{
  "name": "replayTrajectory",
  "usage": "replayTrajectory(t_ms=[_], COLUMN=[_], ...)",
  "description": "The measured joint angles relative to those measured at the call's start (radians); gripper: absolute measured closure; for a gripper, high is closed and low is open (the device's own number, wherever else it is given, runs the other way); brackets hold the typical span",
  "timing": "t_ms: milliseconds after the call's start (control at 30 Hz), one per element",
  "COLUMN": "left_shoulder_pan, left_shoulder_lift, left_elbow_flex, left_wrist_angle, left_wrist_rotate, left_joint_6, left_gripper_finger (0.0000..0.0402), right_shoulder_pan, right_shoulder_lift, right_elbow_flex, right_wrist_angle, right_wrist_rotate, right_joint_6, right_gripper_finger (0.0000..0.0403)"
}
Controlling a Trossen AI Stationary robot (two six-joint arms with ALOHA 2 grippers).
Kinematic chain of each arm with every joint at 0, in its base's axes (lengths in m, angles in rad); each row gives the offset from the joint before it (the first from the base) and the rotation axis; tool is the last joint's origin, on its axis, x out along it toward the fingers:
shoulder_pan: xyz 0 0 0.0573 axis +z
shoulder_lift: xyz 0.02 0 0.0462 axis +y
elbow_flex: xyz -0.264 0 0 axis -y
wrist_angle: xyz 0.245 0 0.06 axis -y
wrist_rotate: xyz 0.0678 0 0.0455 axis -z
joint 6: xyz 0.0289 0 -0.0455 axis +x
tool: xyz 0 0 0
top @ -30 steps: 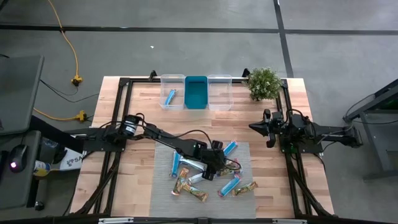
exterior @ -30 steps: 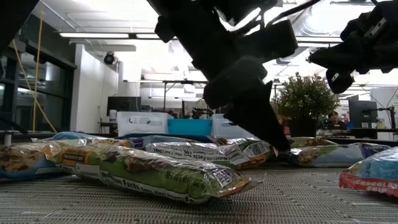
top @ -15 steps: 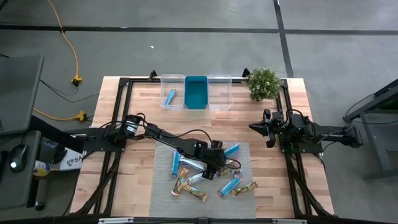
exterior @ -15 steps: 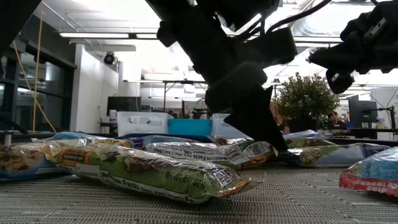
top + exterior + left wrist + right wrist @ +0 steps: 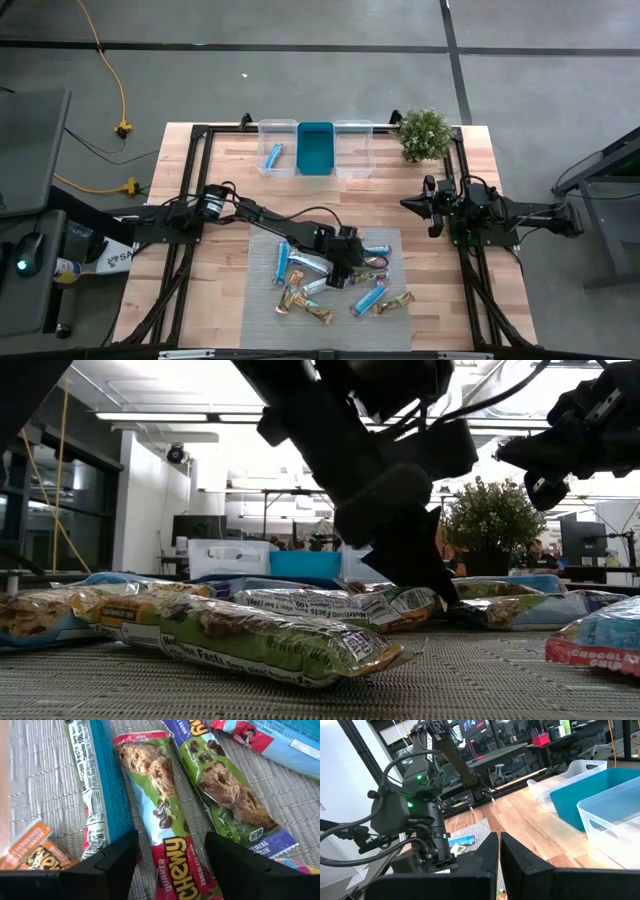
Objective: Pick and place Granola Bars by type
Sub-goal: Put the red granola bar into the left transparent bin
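Note:
Several wrapped granola bars lie flat and scattered on a grey mat [image 5: 262, 300] in the middle of the table. My left gripper [image 5: 343, 262] is open and low over them. In the left wrist view its two fingers stand on either side of a green-and-red chewy bar [image 5: 160, 815], near that bar's red end. Whether they touch it, I cannot tell. A second green bar [image 5: 225, 795] and a white-and-blue bar [image 5: 92, 805] lie alongside. My right gripper [image 5: 432, 212] is shut and empty, above the table's right side.
Three small bins stand in a row at the far edge: a clear one [image 5: 278, 134] holding one blue bar [image 5: 274, 155], a teal one [image 5: 315, 148] and another clear one [image 5: 353, 148]. A potted plant [image 5: 424, 133] stands at the far right. Bare wood surrounds the mat.
My left gripper has shifted slightly over the bars and stayed open. A bright-blue bar just to the right of it has slid a little toward the near edge and turned from slanting to lying nearly crosswise.

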Motion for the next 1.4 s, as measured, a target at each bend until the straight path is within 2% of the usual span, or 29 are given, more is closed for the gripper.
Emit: replayTrajectory(t_ms=[200,500,667,900,1000,1400], left_shoulder_pan=[0.000,0.017,0.018,0.024,0.034,0.105], left_shoulder_lift=[0.002,0.003,0.003,-0.008,-0.011,-0.065], left_elbow_flex=[0.000,-0.002,-0.003,0.007,0.049,0.370], left_wrist_angle=[-0.005,-0.005,0.001,-0.006,-0.064,-0.392], left_wrist_rotate=[-0.001,0.038,0.035,0.045,0.039,-0.052], left_joint_6=[-0.005,0.004,0.007,0.031,0.051,0.148], left_gripper_finger=[0.0183,0.0286,0.0321,0.0328,0.0329,0.0330], right_shoulder_pan=[0.000,0.000,0.000,0.000,0.000,0.000], right_shoulder_lift=[0.000,0.000,0.000,0.000,0.000,0.000], right_elbow_flex=[0.000,0.000,0.000,0.000,0.000,0.000], right_wrist_angle=[0.000,0.000,0.000,0.000,0.000,0.000], right_wrist_rotate=[0.000,0.000,0.000,0.000,0.000,0.000], right_joint_6=[0.000,0.000,0.000,0.000,0.000,0.000], right_gripper_finger=[0.0402,0.0402,0.0402,0.0402,0.0402,0.0402])
